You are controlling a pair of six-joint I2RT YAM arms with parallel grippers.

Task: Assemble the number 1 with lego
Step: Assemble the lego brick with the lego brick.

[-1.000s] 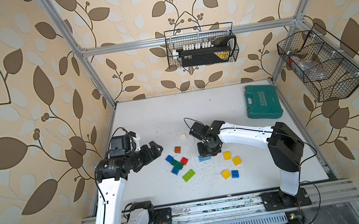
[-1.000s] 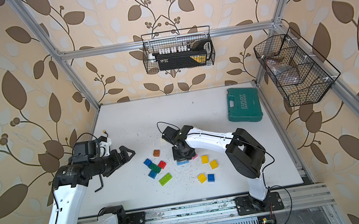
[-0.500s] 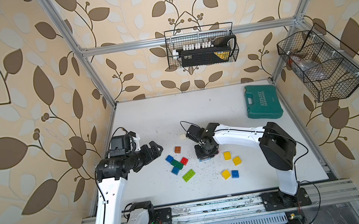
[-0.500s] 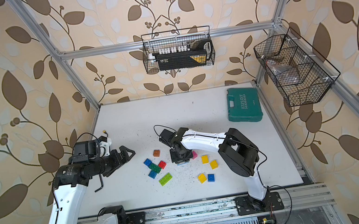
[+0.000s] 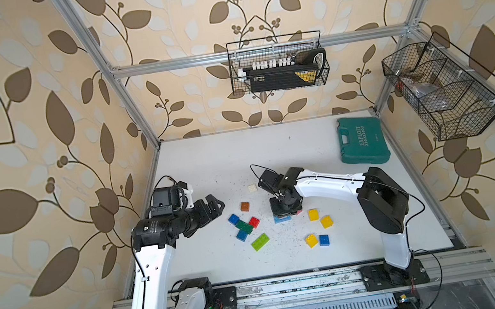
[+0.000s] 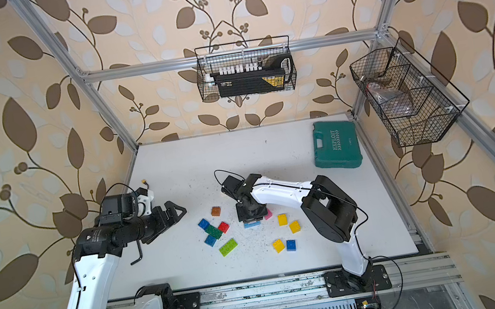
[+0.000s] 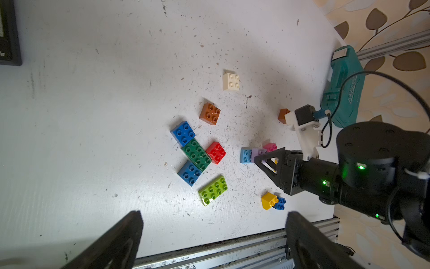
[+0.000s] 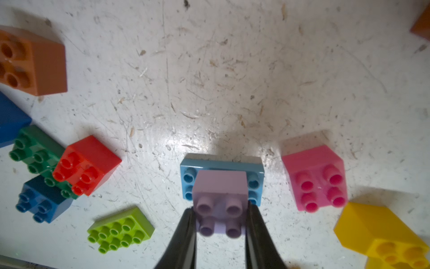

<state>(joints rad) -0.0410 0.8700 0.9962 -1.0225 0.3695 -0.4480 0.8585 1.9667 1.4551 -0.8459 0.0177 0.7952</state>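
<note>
My right gripper (image 8: 221, 209) is shut on a lilac square brick (image 8: 221, 200), one finger on each side. The lilac brick sits over the middle of a long light-blue brick (image 8: 188, 179) lying on the table; whether it is pressed home I cannot tell. A pink brick (image 8: 318, 177) lies just beside them. In both top views the right gripper (image 5: 285, 210) points down onto the light-blue brick (image 5: 282, 219). My left gripper (image 5: 214, 206) hovers open and empty left of the lego cluster, its fingers (image 7: 130, 233) wide apart.
Loose bricks lie around: red (image 8: 86, 163), green (image 8: 35, 149), blue (image 8: 41, 202), lime (image 8: 121, 229), yellow (image 8: 381, 233), brown (image 8: 32, 62), white (image 7: 230, 81). A teal tool case (image 5: 362, 140) lies at the back right. An Allen key (image 6: 137, 253) lies under the left arm.
The right arm has shifted slightly left and down, keeping its gripper over the light-blue brick. The left arm has not moved.
</note>
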